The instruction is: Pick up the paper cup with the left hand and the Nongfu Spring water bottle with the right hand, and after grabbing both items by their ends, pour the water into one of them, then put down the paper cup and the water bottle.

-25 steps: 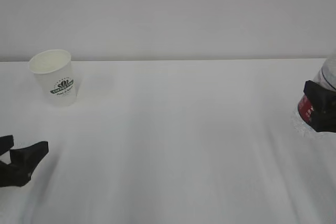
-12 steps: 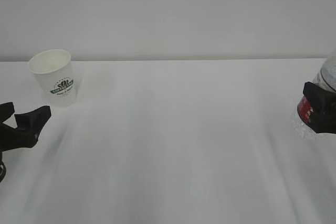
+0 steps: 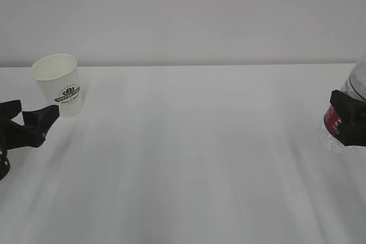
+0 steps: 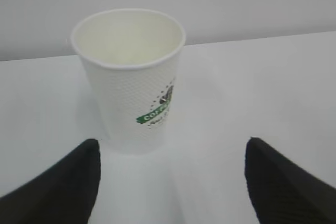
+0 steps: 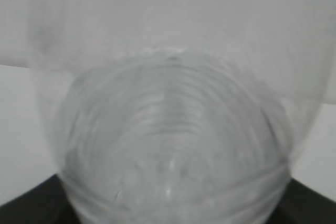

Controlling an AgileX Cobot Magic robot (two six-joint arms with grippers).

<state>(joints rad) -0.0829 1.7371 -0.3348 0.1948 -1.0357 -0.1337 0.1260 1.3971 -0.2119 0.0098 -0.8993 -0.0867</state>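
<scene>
The paper cup (image 3: 58,84) is white with a dark green round logo and a cream inside; its wall has a fine dotted texture. The bottle (image 3: 345,115) is clear with a red label. Both grippers, left (image 3: 23,124) and right (image 3: 350,117), are black. The table (image 3: 194,158) is white

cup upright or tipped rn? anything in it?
Upright. The paper cup stands on its base on the table, rim up. The visible inside looks dry and empty, though the bottom isn't in view.
</scene>
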